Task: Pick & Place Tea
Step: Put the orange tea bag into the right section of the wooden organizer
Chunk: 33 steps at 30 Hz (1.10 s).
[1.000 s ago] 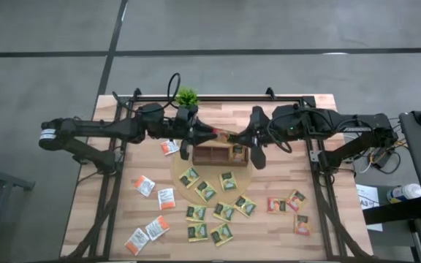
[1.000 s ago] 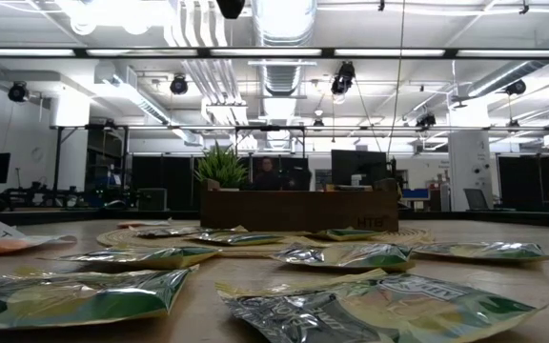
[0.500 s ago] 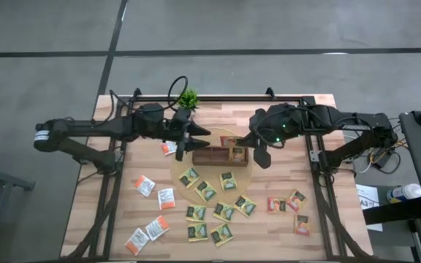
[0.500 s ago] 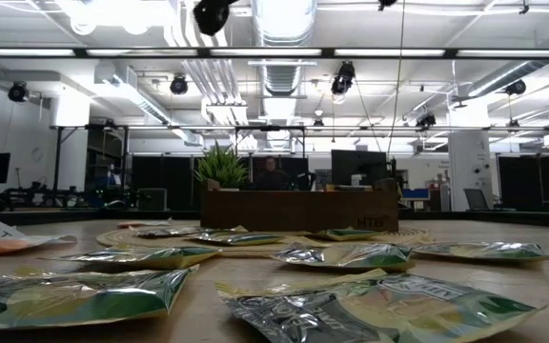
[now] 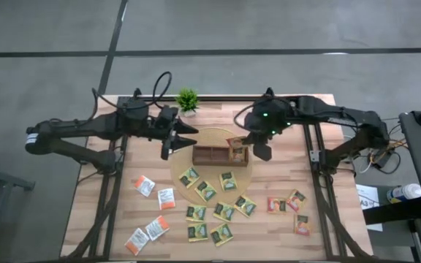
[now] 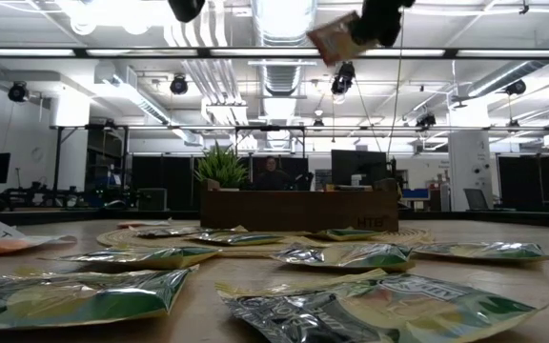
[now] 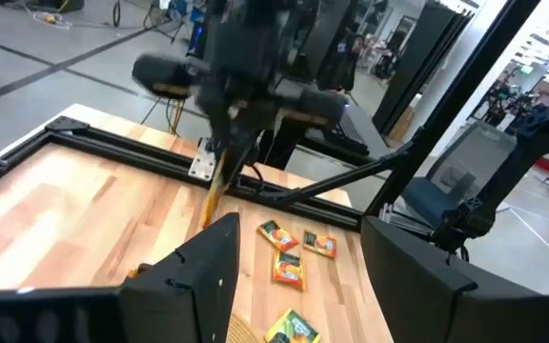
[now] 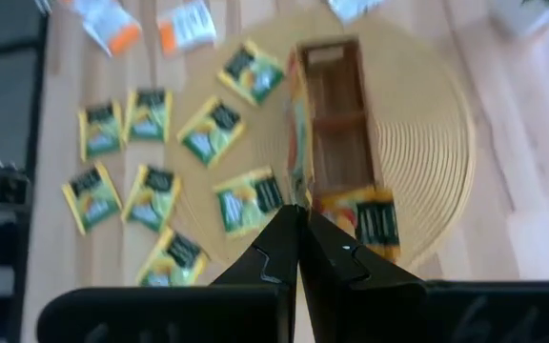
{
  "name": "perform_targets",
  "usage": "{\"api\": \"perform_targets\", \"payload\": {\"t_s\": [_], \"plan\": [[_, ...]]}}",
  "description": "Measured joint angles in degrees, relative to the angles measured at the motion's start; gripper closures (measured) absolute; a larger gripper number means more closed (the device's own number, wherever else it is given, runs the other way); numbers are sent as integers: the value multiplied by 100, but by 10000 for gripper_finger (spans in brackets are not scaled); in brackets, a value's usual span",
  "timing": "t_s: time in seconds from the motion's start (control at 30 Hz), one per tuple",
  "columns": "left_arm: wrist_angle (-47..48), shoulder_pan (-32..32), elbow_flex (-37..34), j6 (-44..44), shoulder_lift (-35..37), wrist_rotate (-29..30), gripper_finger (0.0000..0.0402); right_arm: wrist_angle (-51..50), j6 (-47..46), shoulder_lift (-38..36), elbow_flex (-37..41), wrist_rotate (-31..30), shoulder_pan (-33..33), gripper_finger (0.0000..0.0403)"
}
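My right gripper (image 5: 245,141) hangs over the right end of the brown compartment tray (image 5: 210,155), shut on one reddish-orange tea sachet (image 6: 330,43). My left gripper (image 5: 181,137) stands open and empty, just left of the tray and high above the table. One orange-and-yellow sachet (image 5: 237,152) lies in the tray's right compartment. The other tea sachets lie flat on the table: green-and-yellow ones (image 5: 210,212) on and before the round mat, white-and-orange ones (image 5: 152,197) at the left, red-pink ones (image 5: 287,204) at the right. My right gripper pinches the sachet's upper edge (image 8: 298,195) between its two fingers. The fingers slant down from the table's right side. The sachet (image 7: 219,186) hangs below the fingertips, edge-on in the right wrist view, lifted clear above the tray.
The tray rests on a round woven mat (image 5: 212,175) in the middle of the table. A small potted plant (image 5: 187,98) stands at the far edge behind it. Black frame rails (image 5: 218,98) run along the table's far and side edges.
My left gripper has opened, let go of the sachet and drawn back toward the table's left edge. My right gripper, keeping the sachet, has tipped downward and come lower over the tray's right end.
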State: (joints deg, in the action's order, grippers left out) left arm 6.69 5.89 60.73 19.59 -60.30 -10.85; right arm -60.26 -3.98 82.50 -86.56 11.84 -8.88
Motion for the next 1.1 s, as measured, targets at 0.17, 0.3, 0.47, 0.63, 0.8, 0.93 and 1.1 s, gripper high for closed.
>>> {"api": "perform_targets", "payload": {"t_s": [0.17, 0.3, 0.47, 0.63, 0.8, 0.93, 1.1], "plan": [[213, 0, -1, 3, 82, 38, 189, -411, 489, 393, -8, 43, -98, 395], [541, 0, -2, 34, 111, 44, 189, -707, 808, 764, -139, 36, -137, 395], [825, -4, -4, 61, 140, 44, 189, -1117, 1218, 1303, -537, 38, -165, 395], [901, -4, -4, 59, 181, 44, 189, -1645, 1613, 1959, -1027, 22, -186, 395], [1038, -4, -4, 57, 339, 43, 189, -2100, 1866, 2550, -1465, -3, -266, 395], [1213, -4, -4, 55, 526, 42, 189, -2337, 2021, 2869, -1665, -215, -328, 395], [1338, -4, -4, -6, 786, 42, 189, -2591, 2185, 3240, -1853, -359, -435, 395]]}}
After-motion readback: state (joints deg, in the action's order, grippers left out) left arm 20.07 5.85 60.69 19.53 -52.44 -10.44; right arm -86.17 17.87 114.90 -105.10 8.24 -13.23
